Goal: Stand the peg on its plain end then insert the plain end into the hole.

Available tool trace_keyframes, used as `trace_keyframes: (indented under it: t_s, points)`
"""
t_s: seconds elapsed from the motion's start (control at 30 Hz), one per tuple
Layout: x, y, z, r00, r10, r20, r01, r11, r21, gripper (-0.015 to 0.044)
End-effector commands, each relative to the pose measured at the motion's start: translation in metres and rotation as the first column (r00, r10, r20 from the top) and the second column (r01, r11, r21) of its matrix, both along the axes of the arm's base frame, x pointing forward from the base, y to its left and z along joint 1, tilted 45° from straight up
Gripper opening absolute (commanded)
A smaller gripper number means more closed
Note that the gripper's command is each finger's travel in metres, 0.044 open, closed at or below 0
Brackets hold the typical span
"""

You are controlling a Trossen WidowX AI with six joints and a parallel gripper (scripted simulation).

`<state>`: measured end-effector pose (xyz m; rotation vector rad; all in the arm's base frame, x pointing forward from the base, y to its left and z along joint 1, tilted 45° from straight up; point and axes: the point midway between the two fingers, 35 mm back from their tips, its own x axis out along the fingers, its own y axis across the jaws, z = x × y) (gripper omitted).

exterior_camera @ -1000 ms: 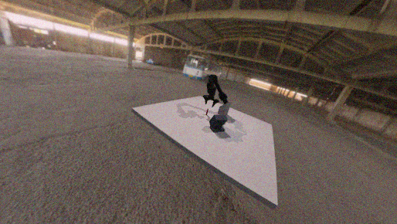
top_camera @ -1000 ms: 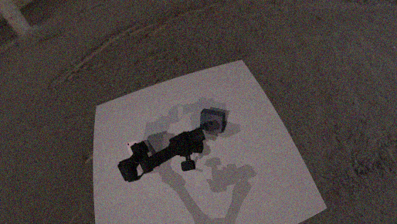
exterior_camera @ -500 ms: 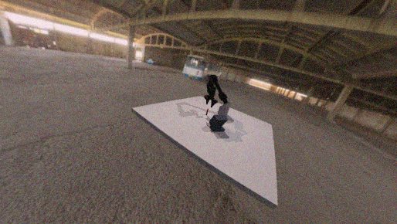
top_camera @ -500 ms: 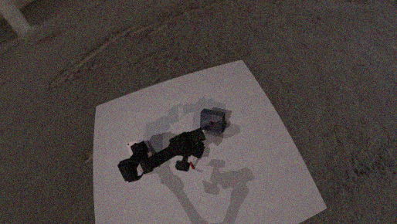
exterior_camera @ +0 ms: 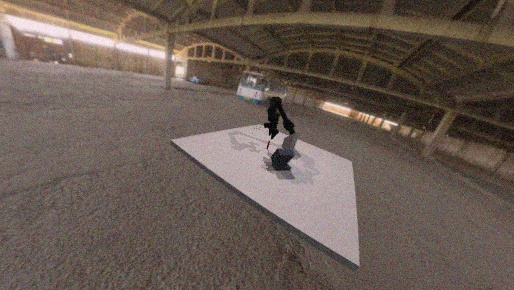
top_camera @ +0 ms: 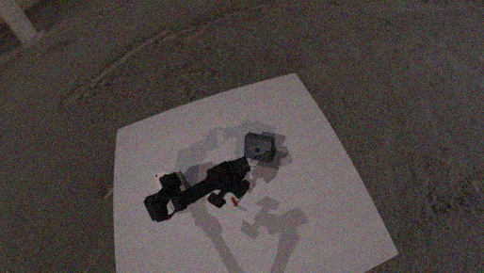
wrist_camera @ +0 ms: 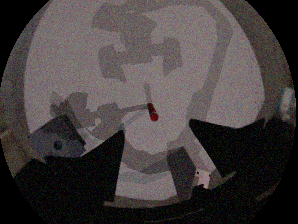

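The red peg (top_camera: 233, 201) (exterior_camera: 268, 145) (wrist_camera: 153, 112) stands upright on the white table (top_camera: 330, 198) (exterior_camera: 320, 210) (wrist_camera: 240, 75), with shadows running from its foot. Its white band cannot be made out. My gripper (top_camera: 229, 194) (exterior_camera: 270, 132) (wrist_camera: 156, 126) is open and empty, above the peg. In the wrist view the peg shows between and just beyond the fingertips, not touched by them. The sloped panel (top_camera: 264, 141) (exterior_camera: 281, 159) (wrist_camera: 42, 142) is dark blue-grey, with one empty round hole (top_camera: 257, 150) (wrist_camera: 58, 145) in its face.
In the wrist view the panel is at the left, partly behind the left finger. In the top view the arm's dark links (top_camera: 193, 192) reach across the table just left of the panel. Arm shadows lie around the peg and panel.
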<state>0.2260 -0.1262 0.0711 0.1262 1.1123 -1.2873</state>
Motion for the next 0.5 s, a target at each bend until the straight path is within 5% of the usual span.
trace_keyframes:
  t_s: [0.0, 0.47]
  points:
    - [-0.0002, -0.0011, -0.0002, 0.996, -0.062, 0.061, 0.063, 0.998, -0.014, 0.0440]
    - [-0.0005, -0.0026, -0.0018, 0.904, -0.296, 0.308, 0.314, 0.949, -0.012, 0.0440]
